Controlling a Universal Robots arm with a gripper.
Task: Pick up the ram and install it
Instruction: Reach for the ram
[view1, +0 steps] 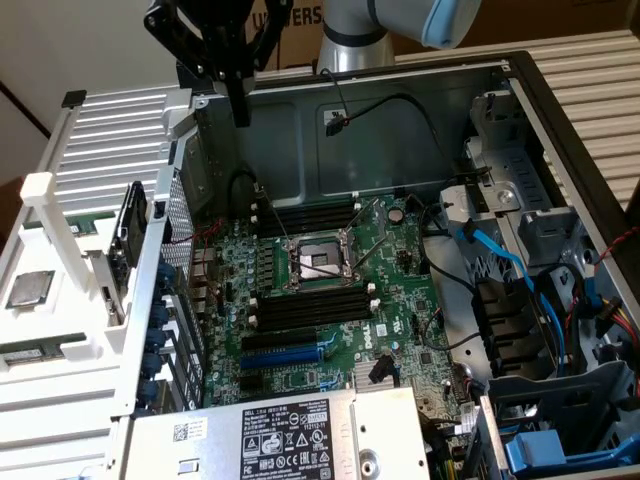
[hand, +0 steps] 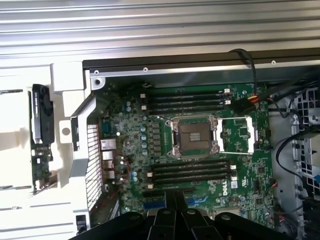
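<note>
The gripper (view1: 242, 108) hangs above the computer case (view1: 400, 130), over the corner of the case on the exterior view's left and farthest from the camera. Its black jaws are pressed together and hold nothing. In the wrist view the gripper (hand: 175, 196) sits above the motherboard (hand: 235, 170), over the edge with the blue expansion slots.

The ram (view1: 131, 236) is outside the case. It sits in the white parts holder (view1: 60, 400), as two sticks with the processor chip between them. In the wrist view the ram (hand: 42, 125) is barely seen at the left edge, and it is well apart from the gripper.

A square silver processor chip (view1: 30, 288) lies flat on the holder, towards its outer edge.

In the middle of the motherboard the processor socket (view1: 315, 262) stands open. Banks of black memory slots (view1: 310, 308) with white end clips flank it on two sides. A silver power supply (view1: 280, 435) with a white label covers the case's near edge.
</note>
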